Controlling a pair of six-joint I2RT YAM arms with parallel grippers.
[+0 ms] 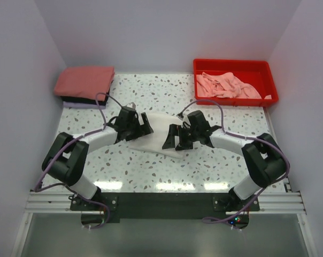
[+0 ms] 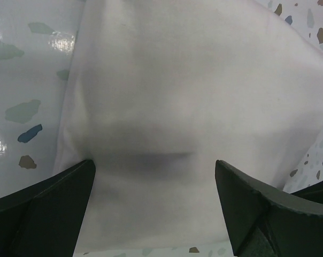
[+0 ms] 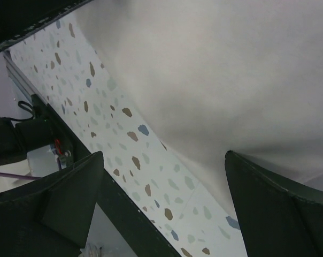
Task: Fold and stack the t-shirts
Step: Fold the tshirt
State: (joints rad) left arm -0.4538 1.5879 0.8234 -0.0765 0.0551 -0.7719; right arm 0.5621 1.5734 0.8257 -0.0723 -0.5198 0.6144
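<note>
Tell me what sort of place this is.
Probably a lab test cell for robot laundry folding: a left arm and right arm bolted to a speckled table, plain walls boxing it in, a folded stack of shirts and a red tray of pink ones.

Your speckled counter (image 1: 204, 166) carried a folded white t-shirt (image 1: 160, 124) at its middle. At the far left corner you had a stack of folded t-shirts (image 1: 85, 85), salmon-red on top, black beneath, lavender lowest against the surface. At the far right sat a red tray (image 1: 231, 62).
</note>
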